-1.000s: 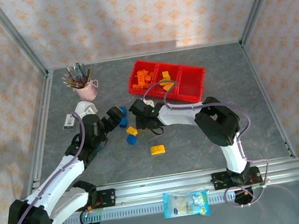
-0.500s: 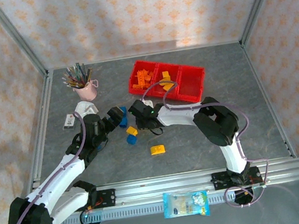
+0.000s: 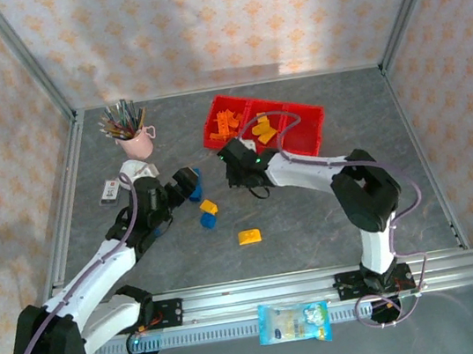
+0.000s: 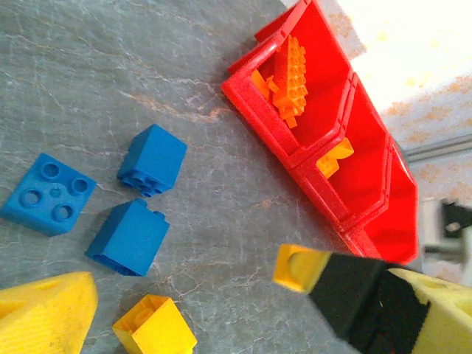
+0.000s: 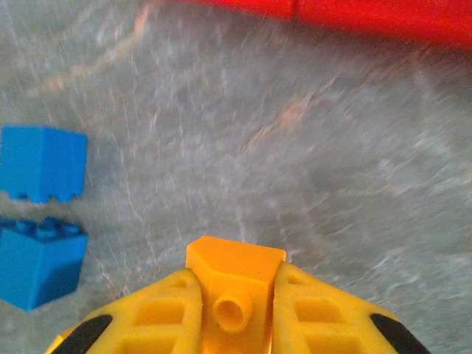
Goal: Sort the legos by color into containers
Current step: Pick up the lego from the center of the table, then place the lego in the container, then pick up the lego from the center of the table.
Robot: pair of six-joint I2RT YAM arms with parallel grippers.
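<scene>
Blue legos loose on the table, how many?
At least 4 blue legos: one studs-up at the left wrist view's left edge, one right of it nearer the red bins, one below that, one against a yellow brick in the top view. Others may be hidden.

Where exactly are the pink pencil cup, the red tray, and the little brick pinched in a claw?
pink cup [image 3: 136, 145]: top view, its side wall.
red tray [image 3: 309, 135]: top view, bare floor of its end bin.
pinched brick [image 5: 236, 269]: right wrist view, its upper face.

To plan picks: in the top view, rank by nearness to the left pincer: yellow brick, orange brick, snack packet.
From the left pincer:
1. yellow brick, close, right
2. orange brick, mid-table, farther right
3. snack packet, at the front edge
</scene>
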